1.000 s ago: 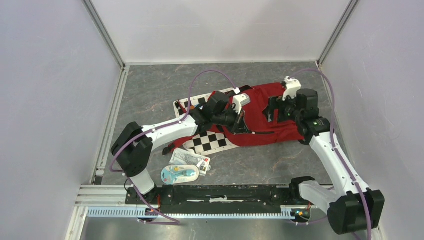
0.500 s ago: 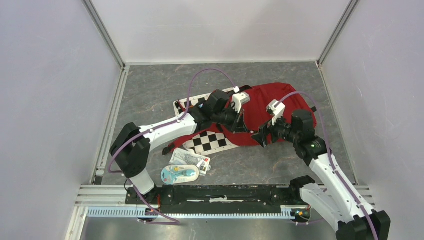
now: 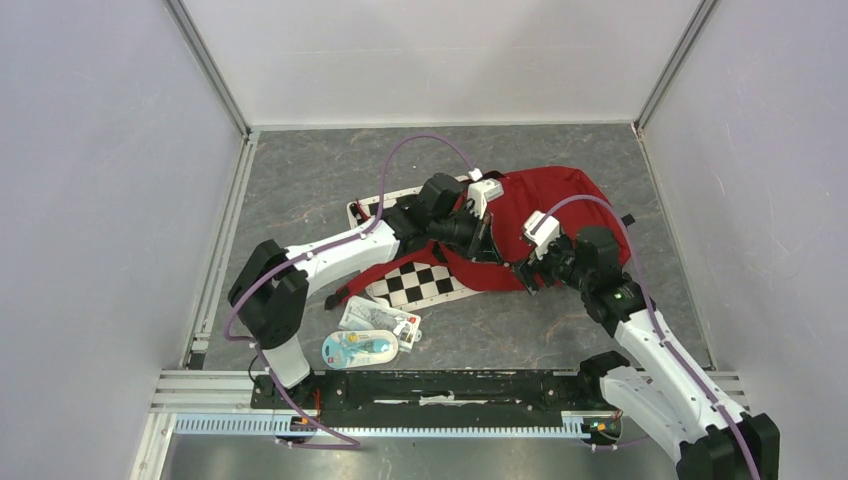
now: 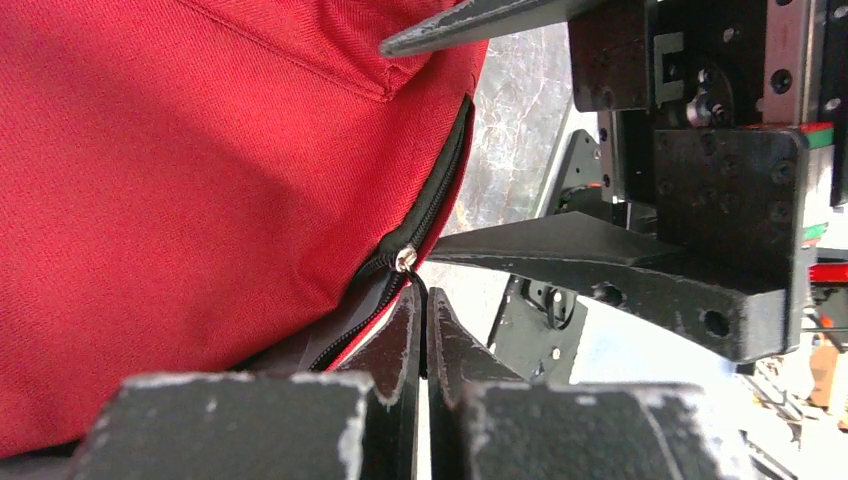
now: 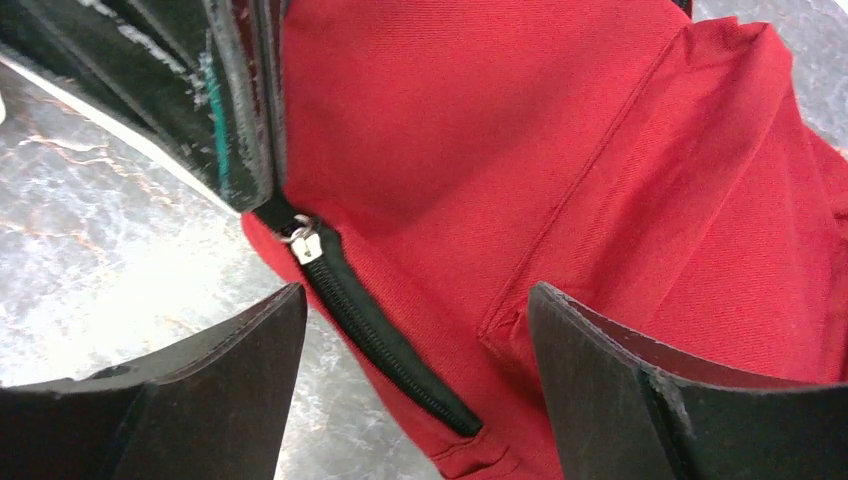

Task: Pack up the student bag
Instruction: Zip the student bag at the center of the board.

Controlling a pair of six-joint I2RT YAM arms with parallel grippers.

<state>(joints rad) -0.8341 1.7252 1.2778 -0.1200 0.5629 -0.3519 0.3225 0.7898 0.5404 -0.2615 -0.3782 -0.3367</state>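
Left gripper: kept pinched on the zipper pull, arm stretched over the checkerboard | bag: laid mid-table, unzipping judged just begun | right gripper: swung in from the bag's far side, now held wide astride its near edge, nothing gripped, elbow bent.

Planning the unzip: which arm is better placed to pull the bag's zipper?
Left. The left gripper is shut on the zipper pull of the student bag; the right gripper is open.
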